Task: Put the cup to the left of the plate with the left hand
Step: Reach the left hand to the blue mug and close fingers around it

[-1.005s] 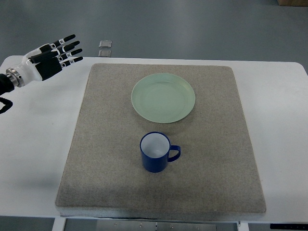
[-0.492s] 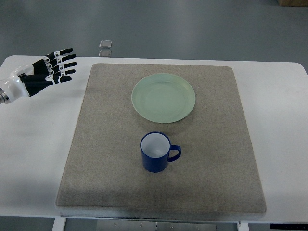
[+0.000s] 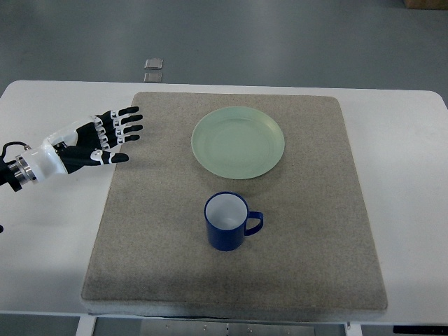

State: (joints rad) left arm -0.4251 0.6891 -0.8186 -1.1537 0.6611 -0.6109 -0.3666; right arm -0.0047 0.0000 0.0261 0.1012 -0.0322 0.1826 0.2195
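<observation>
A dark blue cup (image 3: 226, 222) with a white inside stands upright on the grey mat (image 3: 161, 231), its handle pointing right. It sits just in front of the pale green plate (image 3: 238, 142), which lies at the mat's far middle. My left hand (image 3: 105, 138) hovers at the mat's left edge, open, palm down, fingers spread toward the right. It is well left of the cup and holds nothing. The right arm does not show.
The mat covers most of a white table (image 3: 49, 224). Two small grey squares (image 3: 152, 70) lie on the floor beyond the table's far edge. Bare mat stretches left of the plate.
My left hand has come down from the table's far left corner toward the mat's left edge, moving nearer and to the right. Cup and plate have not moved.
</observation>
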